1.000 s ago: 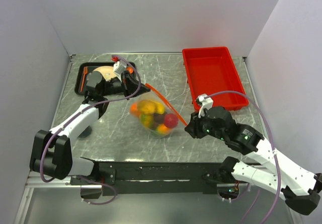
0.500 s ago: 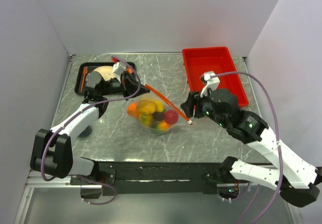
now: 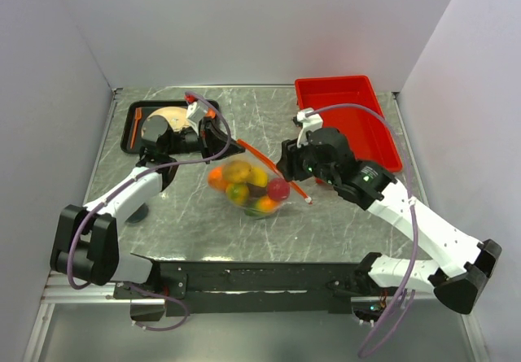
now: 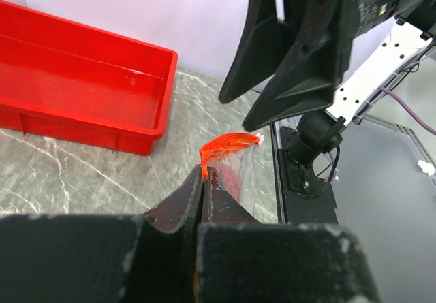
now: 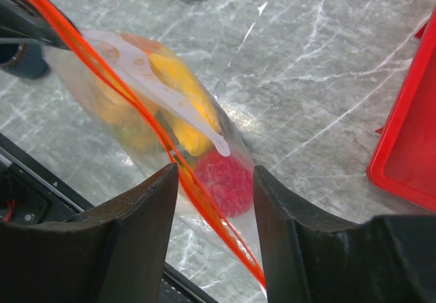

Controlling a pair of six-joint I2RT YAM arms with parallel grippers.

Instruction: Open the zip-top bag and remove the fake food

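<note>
The clear zip-top bag (image 3: 248,185) lies mid-table with its orange-red zipper strip (image 3: 273,167) lifted along the top. It holds fake food (image 3: 244,185): yellow, orange, green and dark fruits and a red one (image 3: 278,189). My left gripper (image 3: 230,141) is shut on the left end of the zipper strip (image 4: 204,170). My right gripper (image 3: 282,163) is open and hovers over the strip's right part. In the right wrist view the strip (image 5: 177,160) and the red fruit (image 5: 221,180) lie between the open fingers (image 5: 146,211), which do not touch them.
A rigid red bin (image 3: 346,126) stands at the back right, close behind the right arm. A black tray (image 3: 134,130) with a beige plate (image 3: 167,119) and orange cutlery sits at the back left, under the left arm.
My right arm has swung left and away from me, from the table's right front to above the bag's zipper. The bag and the left gripper have hardly moved.
</note>
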